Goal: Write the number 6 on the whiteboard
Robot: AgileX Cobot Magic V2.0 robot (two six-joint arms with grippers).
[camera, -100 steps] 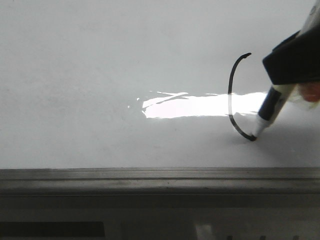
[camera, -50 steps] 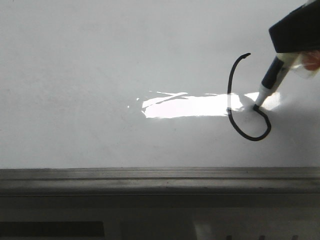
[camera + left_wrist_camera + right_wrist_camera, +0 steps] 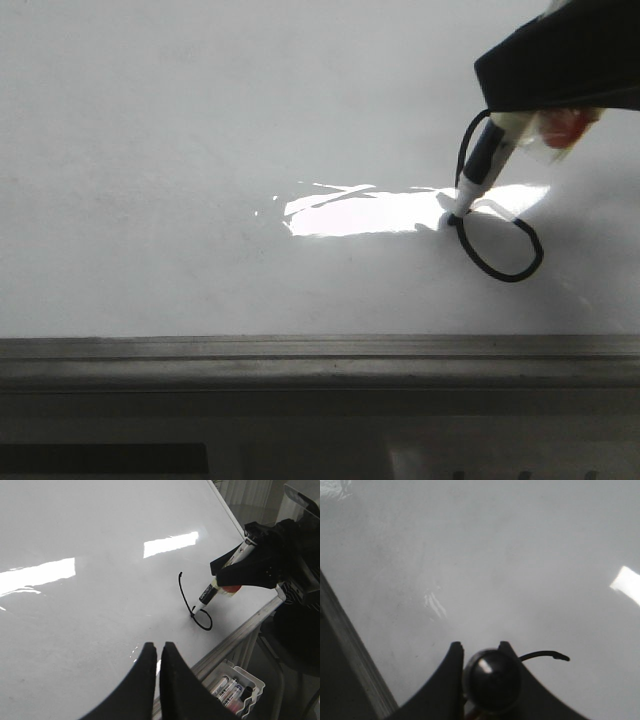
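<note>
Now the marker (image 3: pixel 483 165) tip has closed the loop of the number 6 (image 3: pixel 497 245). Right gripper (image 3: pixel 481 652) squeezes the marker; left gripper (image 3: pixel 160 652) is pinched together, empty. Dragging on could smear it.

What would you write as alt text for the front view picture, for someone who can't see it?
The right claw holds a marker with its tip on the whiteboard, where the loop of a black number 6 meets its stem. A bright light reflection lies across the digit, and a grey frame edge runs along the board's near side.
</note>
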